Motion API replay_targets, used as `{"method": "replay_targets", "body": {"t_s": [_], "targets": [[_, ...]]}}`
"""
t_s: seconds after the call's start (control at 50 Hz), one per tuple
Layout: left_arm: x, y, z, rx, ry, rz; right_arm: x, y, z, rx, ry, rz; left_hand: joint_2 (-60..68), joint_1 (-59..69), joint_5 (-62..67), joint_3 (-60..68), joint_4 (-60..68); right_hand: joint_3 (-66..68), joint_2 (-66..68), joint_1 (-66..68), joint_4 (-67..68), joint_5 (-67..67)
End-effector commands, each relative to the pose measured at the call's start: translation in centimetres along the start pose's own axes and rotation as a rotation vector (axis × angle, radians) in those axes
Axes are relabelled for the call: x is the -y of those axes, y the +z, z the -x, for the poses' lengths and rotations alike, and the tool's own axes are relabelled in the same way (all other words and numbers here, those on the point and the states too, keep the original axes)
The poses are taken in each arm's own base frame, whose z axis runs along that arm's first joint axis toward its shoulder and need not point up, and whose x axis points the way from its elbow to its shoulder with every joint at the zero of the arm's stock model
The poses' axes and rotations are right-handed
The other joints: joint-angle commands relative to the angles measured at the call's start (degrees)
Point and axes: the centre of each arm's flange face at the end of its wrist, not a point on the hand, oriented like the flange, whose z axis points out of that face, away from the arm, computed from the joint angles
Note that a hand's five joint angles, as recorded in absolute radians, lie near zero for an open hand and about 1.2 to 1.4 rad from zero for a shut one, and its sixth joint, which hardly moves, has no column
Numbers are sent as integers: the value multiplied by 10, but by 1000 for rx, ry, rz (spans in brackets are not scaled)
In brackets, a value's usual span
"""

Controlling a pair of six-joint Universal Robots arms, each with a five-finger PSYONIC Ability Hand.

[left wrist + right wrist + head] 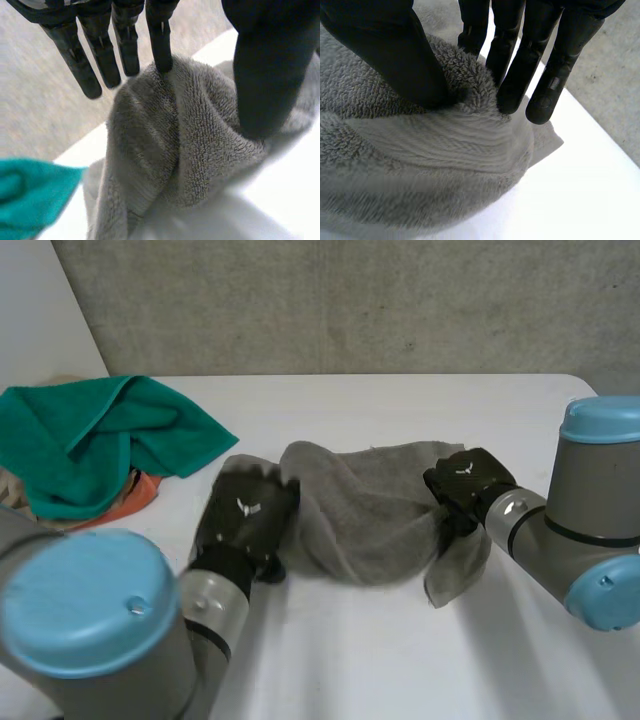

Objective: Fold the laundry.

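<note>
Behind the table stood a rough grey wall [350, 300], and the white table [400, 670] took most of the head view. A grey towel [370, 510] lay crumpled across the middle of the table, bunched into a hump, with one end hanging loose beside the right arm. At the far left corner, its tip almost touching the grey towel, a green cloth [90, 435] lay in a heap, and an orange cloth [135, 498] showed from under it.

The left hand [245, 515] was at the left end of the towel. In its wrist view a ridge of towel stood pinched between the thumb and one straight finger, while the other fingers were off the cloth. The right hand [468, 483] was at the right end, and there its thumb and fingers were clamped on a thick fold of the towel.

I judged the step to be spreading the towel flat before any fold. To do it well, both hands should keep their pinch firm and pull apart evenly, low over the table, so the hump opens. The left pinch looked thin and could slip. The loose right end might also stay doubled under, so a regrip nearer a true corner seemed wise.
</note>
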Motion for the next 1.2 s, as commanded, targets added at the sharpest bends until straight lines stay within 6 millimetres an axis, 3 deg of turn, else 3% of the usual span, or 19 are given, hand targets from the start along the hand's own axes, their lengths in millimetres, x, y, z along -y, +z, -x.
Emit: {"method": "replay_targets", "body": {"t_s": [0.02,0.16,0.3,0.4,0.52,0.6,0.68,0.8,0.96,1.06,1.2], "targets": [[25,14,26,24,44,-83,-10,-4,5,9,11,23,-71,-71,-69,-74,-69,122,126,241,119,144],[-2,32,56,23,172,8,-14,-4,7,11,10,22,-85,-84,-83,-87,-83,122,126,241,119,144],[-29,37,60,10,161,104,-14,-2,8,9,5,14,-82,-81,-79,-84,-80,122,126,241,119,144],[-34,36,61,6,153,119,-15,-1,8,10,5,15,-78,-78,-76,-81,-76,122,126,241,119,144],[-35,48,76,57,105,119,-16,-2,9,10,5,19,-38,-37,-36,-40,-36,122,126,241,119,144],[-43,55,71,44,33,148,-17,-1,9,10,9,24,-26,-25,-24,-29,-24,122,126,241,119,144],[-47,49,65,24,-6,173,-17,-1,9,11,11,23,-24,-24,-22,-27,-22,122,126,241,119,144],[-36,25,55,-11,-38,166,-17,0,9,8,9,22,-18,-17,-15,-20,-16,122,126,241,119,144],[-40,0,43,-50,-40,182,-20,3,10,8,4,20,-19,-19,-17,-22,-17,122,126,241,119,144],[-46,2,40,-57,-40,194,-21,2,11,11,5,25,-18,-17,-16,-20,-16,122,126,241,119,144],[-67,24,32,-55,-48,198,-21,1,11,10,8,28,50,50,52,47,52,122,126,241,119,144]]}}
